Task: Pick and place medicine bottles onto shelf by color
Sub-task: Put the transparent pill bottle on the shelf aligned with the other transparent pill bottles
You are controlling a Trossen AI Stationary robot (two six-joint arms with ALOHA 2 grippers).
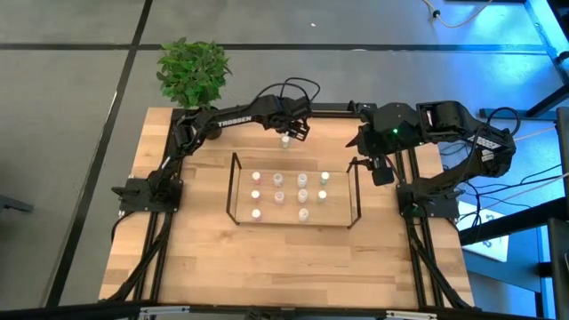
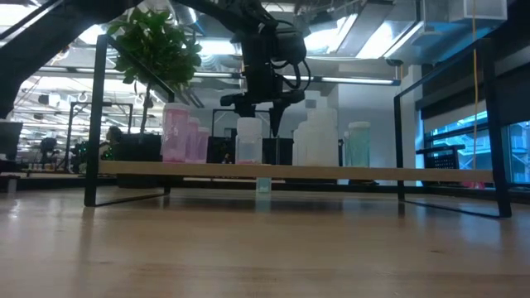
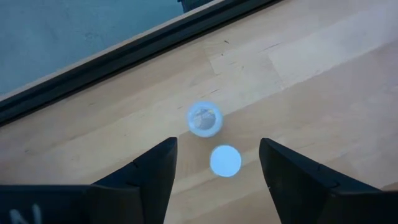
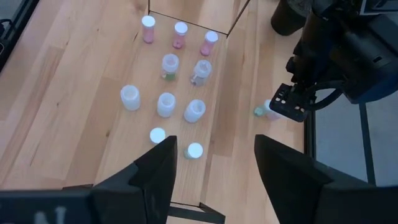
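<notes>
The shelf (image 1: 235, 191) of black rods on a wooden board stands mid-table. Several bottles stand on it in rows, pink (image 4: 180, 34), grey-clear (image 4: 170, 65), white (image 4: 166, 104) and green-tinted (image 4: 194, 150). Two more bottles stand on the table behind the shelf's far side, one white-capped (image 3: 225, 160) and one with a clear top (image 3: 204, 118). My left gripper (image 3: 217, 168) hangs open above them, pointing down, its fingers on either side of the white-capped bottle and higher than it (image 2: 263, 185). My right gripper (image 1: 380, 169) is open and empty by the shelf's right end.
A potted plant (image 1: 191, 71) stands at the table's far left corner. A black frame rail (image 3: 124, 59) runs along the far edge, close behind the two loose bottles. Bare tabletop (image 1: 293, 262) lies on the near side of the shelf.
</notes>
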